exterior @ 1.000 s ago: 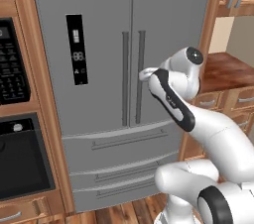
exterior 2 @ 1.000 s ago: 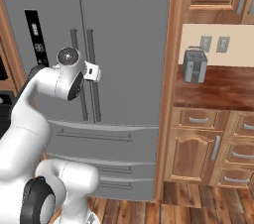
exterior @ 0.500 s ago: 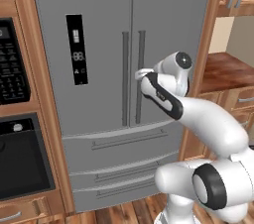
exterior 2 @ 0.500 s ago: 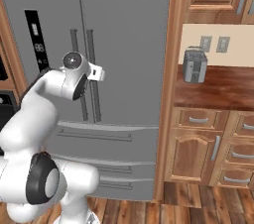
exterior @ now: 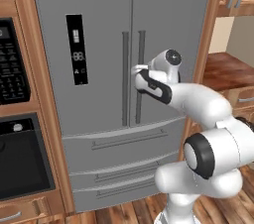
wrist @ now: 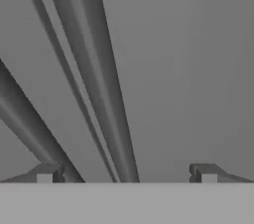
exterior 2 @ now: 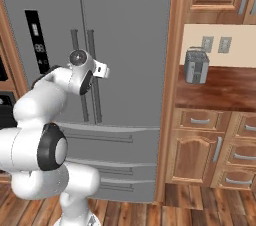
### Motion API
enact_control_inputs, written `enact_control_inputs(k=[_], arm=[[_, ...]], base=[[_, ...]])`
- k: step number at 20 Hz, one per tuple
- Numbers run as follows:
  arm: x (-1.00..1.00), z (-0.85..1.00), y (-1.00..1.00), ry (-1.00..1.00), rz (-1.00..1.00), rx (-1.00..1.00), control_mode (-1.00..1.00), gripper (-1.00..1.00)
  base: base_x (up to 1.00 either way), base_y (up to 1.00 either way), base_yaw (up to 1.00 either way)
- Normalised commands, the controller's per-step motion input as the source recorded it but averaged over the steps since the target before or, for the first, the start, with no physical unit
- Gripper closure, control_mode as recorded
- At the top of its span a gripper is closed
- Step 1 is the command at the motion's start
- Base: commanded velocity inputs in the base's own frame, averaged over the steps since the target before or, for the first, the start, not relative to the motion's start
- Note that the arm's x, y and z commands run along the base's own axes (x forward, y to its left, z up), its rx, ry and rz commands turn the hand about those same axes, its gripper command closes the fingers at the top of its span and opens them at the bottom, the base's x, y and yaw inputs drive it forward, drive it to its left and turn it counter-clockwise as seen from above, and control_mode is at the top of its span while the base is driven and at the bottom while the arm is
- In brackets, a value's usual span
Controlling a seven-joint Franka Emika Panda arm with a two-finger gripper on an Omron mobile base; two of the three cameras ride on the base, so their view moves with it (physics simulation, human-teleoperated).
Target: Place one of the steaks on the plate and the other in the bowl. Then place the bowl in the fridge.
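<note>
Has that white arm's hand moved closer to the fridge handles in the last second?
Yes. In the left base view the gripper has edged slightly left, by the fridge's right handle.

Matt brushed-steel fridge (exterior: 99,15) with smooth metal bar handles (exterior: 141,77), amid glossy reddish wood cabinets (exterior 2: 200,155).

fridge (exterior: 99,20): one, doors shut
bar handles (exterior: 133,77): two, upright, centre of frame
lower drawers (exterior: 119,146): three
dispenser panel (exterior: 77,49): one, left door
wall oven (exterior: 20,153): one, left edge
toaster (exterior 2: 196,65): one, on counter (exterior 2: 225,87)
wall outlets (exterior 2: 215,44): two
gripper (wrist: 126,173): one
</note>
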Motion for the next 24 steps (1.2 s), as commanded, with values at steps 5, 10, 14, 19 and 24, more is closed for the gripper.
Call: enact_control_inputs(k=[5, 10, 14, 19, 24], arm=[[0.58, -0.33, 0.00, 0.00, 0.00, -0.01, -1.00, -1.00], [0.54, -0.41, 0.00, -0.02, 0.00, -0.03, -1.00, -1.00], [0.50, -0.46, 0.00, -0.07, 0.00, -0.05, -1.00, -1.00], [0.55, -0.47, 0.00, -0.07, 0.00, -0.05, -1.00, 1.00], [0.58, -0.29, 0.00, -0.03, 0.00, -0.01, -1.00, 1.00]], base=[[0.00, 0.00, 0.00], [0.00, 0.00, 0.00], [0.00, 0.00, 0.00], [0.00, 0.00, 0.00], [0.00, 0.00, 0.00]])
